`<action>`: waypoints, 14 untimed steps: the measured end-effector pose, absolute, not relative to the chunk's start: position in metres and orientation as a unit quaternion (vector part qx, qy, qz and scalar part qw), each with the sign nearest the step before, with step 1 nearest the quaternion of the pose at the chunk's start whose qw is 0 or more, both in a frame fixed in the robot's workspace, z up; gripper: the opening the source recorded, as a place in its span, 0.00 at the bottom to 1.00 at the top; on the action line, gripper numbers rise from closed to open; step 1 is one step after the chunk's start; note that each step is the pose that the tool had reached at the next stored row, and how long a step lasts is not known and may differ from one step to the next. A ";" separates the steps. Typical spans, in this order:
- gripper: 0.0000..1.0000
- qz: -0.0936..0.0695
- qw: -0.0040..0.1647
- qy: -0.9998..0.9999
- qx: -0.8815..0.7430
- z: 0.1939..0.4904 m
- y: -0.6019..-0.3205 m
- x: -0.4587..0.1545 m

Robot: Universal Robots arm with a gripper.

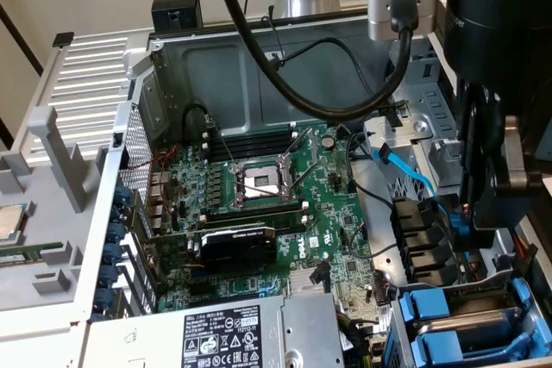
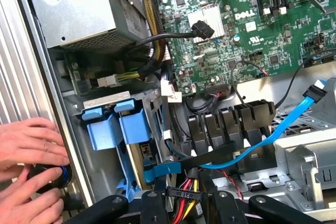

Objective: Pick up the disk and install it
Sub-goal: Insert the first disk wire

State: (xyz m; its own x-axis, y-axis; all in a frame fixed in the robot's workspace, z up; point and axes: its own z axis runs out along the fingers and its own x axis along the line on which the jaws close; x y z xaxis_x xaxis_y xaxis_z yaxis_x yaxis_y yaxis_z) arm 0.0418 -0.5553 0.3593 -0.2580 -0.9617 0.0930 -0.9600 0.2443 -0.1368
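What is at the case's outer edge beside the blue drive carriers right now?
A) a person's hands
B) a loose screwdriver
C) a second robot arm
A: in the wrist view a person's hands are at the case's metal rim, just outside the blue drive carriers.
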 end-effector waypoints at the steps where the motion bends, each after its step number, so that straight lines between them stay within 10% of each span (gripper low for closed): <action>1: 0.36 -0.083 0.005 0.789 -0.609 0.359 -0.555 0.042; 14: 0.50 -0.087 0.010 0.789 -0.609 0.363 -0.555 0.043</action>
State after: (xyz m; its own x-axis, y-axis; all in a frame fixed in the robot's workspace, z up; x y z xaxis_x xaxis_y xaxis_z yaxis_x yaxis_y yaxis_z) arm 0.0426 -0.5553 0.3629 -0.2592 -0.9616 0.0900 -0.9582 0.2444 -0.1485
